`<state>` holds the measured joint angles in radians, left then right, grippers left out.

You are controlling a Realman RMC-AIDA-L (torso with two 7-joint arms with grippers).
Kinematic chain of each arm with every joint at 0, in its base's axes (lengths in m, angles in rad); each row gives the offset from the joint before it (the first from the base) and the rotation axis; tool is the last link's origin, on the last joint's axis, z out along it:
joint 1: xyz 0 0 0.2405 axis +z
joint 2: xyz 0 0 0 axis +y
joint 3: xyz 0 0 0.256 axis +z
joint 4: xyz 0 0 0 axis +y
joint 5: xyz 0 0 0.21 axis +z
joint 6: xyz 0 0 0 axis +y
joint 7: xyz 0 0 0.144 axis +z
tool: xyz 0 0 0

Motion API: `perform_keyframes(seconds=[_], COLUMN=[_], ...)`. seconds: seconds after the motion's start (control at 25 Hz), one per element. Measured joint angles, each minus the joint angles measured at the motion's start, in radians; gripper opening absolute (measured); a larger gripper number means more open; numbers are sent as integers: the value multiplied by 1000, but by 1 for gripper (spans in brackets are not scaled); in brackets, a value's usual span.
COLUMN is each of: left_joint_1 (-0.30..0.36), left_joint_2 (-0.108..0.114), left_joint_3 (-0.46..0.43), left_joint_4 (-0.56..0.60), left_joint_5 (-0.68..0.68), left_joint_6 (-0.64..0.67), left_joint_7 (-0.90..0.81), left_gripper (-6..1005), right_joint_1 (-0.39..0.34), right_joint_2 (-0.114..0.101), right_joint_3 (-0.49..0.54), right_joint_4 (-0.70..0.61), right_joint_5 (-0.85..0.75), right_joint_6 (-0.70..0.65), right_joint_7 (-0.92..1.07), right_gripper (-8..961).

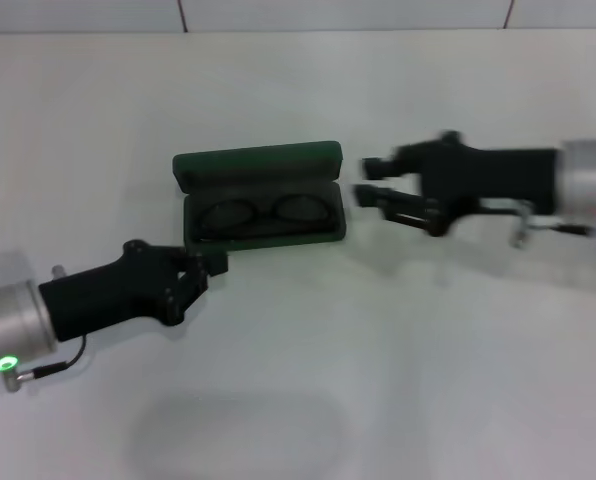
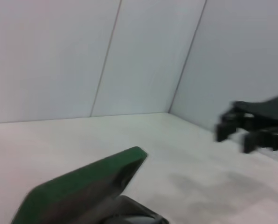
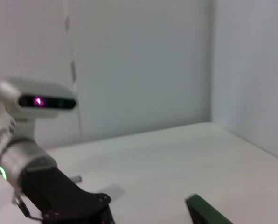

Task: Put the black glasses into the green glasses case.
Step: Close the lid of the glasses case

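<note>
The green glasses case (image 1: 262, 236) lies open in the middle of the table, its lid (image 1: 258, 162) standing up at the back. Inside it lie the black glasses (image 1: 263, 213), lenses side by side. My left gripper (image 1: 212, 264) sits at the case's front left corner, touching or nearly touching its edge. The left wrist view shows the case (image 2: 87, 184) close up from the side. My right gripper (image 1: 374, 188) hovers just right of the case, open and empty; it also shows as the right gripper (image 2: 239, 133) in the left wrist view. A corner of the case (image 3: 206, 212) shows in the right wrist view.
The white table (image 1: 398, 380) is bordered by pale walls at the back. In the right wrist view I see my left arm (image 3: 50, 191) and the wrist camera (image 3: 36, 99) mounted on it.
</note>
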<state>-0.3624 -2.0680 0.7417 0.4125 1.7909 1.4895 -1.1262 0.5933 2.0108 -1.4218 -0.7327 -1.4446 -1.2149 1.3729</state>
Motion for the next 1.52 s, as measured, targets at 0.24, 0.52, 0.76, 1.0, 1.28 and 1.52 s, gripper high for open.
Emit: perform_keyframes(seconds=[0.24, 0.52, 0.76, 1.0, 1.28, 1.52], left_joint_1=[-50, -65, -100, -121, -128, -138], left_joint_2=[-17, -18, -20, -20, -23, -23], left_joint_3=[-2, -3, 1, 5, 1, -2], left_joint_4=[-1, -2, -5, -15, -17, -17], left_joint_5=[-13, -39, -49, -39, -60, -122], left_joint_6=[-132, -320, -382, -388, -439, -492], left_joint_7=[-28, -37, -36, -35, -24, 20], left_gripper=[62, 64, 66, 68, 70, 72], right_joint_1=[-184, -224, -222, -217, -215, -215], right_joint_2=[-3, 1, 2, 2, 2, 2], right_joint_3=[186, 201, 200, 191, 188, 187], right_joint_4=[38, 138, 176, 190, 190, 185], right_joint_5=[-2, -2, -3, -8, -15, -16], right_joint_6=[-152, -193, -196, -198, -203, -204], right_joint_7=[-134, -238, -244, -255, -256, -256], right_gripper=[312, 595, 818, 875, 873, 872])
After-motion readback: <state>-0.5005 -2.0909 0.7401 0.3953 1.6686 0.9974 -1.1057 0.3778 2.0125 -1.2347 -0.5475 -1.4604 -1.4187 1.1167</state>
